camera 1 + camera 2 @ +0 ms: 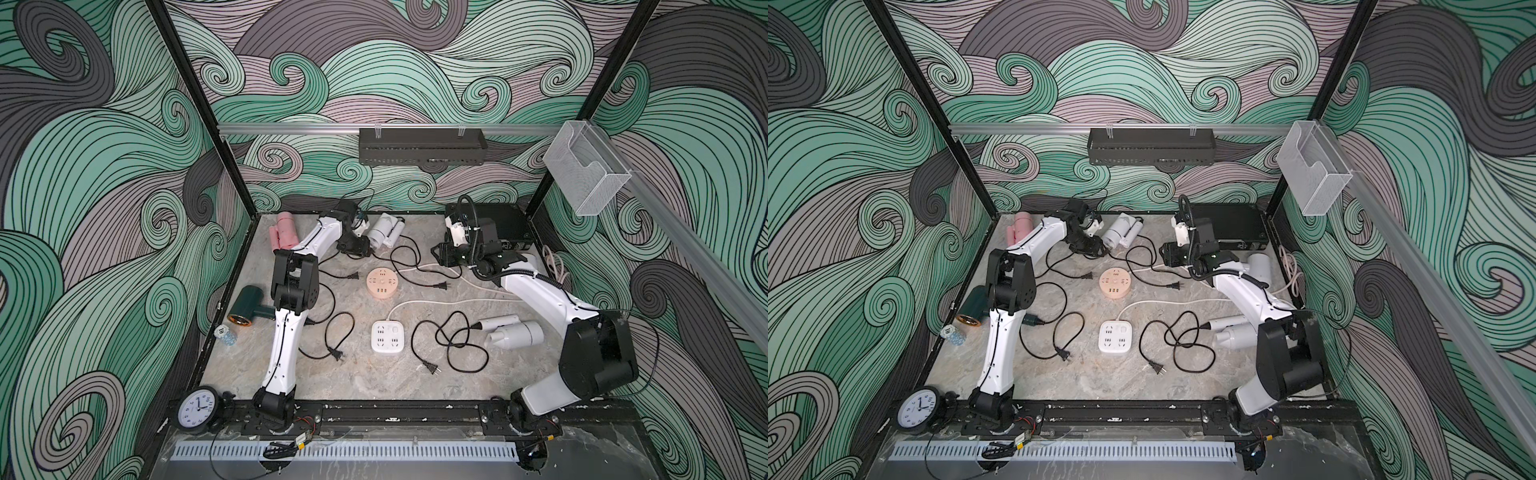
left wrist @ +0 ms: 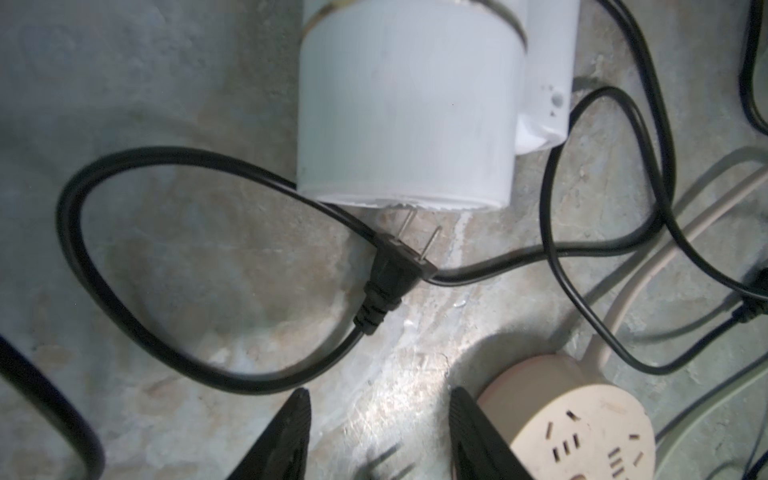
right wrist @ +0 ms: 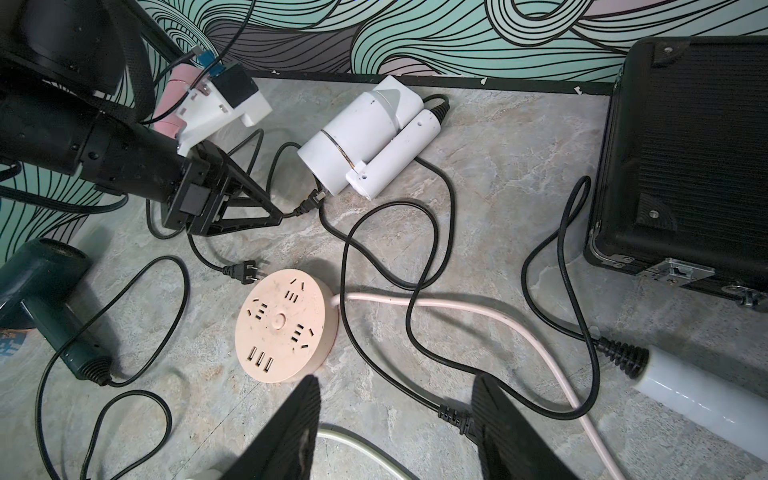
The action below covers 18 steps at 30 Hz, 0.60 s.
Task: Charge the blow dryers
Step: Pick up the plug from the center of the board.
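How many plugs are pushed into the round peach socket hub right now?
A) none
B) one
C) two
A: every slot on the round peach socket hub is bare, and the nearest plug lies loose beside it.

Marble-look desk (image 1: 374, 382). Lying on it: pink dryer (image 1: 284, 235) in the far-left corner, dark green dryer (image 1: 249, 309) at the left edge, far white dryer (image 1: 384, 235), near white dryer (image 1: 515, 330) on the right, another white dryer (image 1: 1258, 266) beside the black case (image 1: 503, 226). Peach round hub (image 1: 382, 283) and square white block (image 1: 387, 336) mid-desk, apart. Black cords (image 2: 70, 216) loose, plugs on the desk.
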{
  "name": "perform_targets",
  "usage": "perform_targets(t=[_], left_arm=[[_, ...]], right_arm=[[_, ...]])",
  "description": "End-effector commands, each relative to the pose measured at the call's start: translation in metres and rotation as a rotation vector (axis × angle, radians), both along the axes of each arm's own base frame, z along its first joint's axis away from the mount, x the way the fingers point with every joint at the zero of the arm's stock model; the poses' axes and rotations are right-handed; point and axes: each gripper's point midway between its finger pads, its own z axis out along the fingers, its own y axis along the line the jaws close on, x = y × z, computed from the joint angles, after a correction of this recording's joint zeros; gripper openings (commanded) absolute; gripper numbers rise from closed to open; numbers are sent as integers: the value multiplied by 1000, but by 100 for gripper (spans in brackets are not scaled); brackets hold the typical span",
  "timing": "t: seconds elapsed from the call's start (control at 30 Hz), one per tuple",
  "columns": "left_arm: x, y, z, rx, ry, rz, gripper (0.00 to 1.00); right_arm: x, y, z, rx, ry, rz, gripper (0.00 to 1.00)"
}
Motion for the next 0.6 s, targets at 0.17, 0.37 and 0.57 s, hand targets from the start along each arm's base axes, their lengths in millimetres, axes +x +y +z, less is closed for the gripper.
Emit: perform_targets(t=[0.17,0.37,0.57], left_arm=[[26,-7,-13,76,-99,-77,54],[28,-14,-20,68,-94,-93,51],[19,-15,-34,97,-54,-99,46]], right_arm=[[-3,2,-3,-10,13,22,55],[-2,2,-7,-19,20,22,53],[-1,3,-11,-23,31,27,50]])
